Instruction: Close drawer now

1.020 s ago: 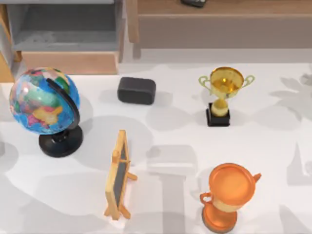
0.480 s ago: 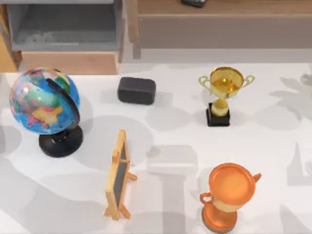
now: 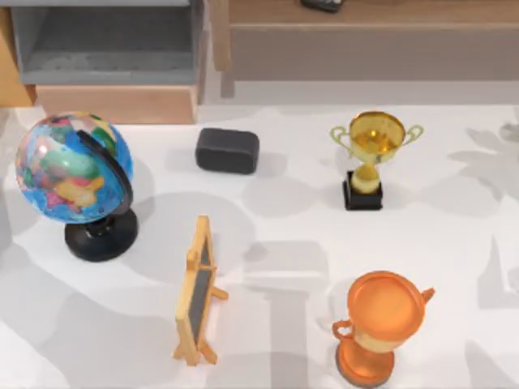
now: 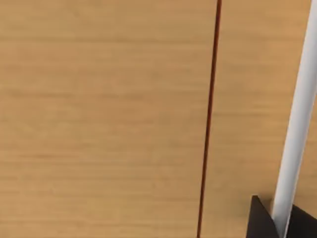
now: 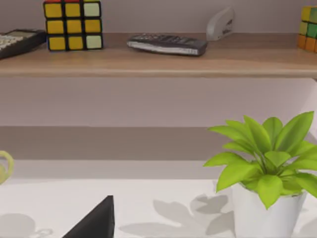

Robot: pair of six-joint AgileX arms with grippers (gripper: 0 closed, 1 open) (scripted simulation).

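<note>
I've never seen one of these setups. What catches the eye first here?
Probably the colourful globe on its black stand at the table's left, just in front of the open compartment with its grey inside. Next come two trophies on the right: a gold trophy further back and an orange trophy at the near edge.

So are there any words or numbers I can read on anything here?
None can be read.
The globe has printed map patches, too blurred to read.
The calculator and the remote on the shelf have keys, too small to read.
The small chalkboard looks blank.
Both trophies, gold and orange, show no lettering.
</note>
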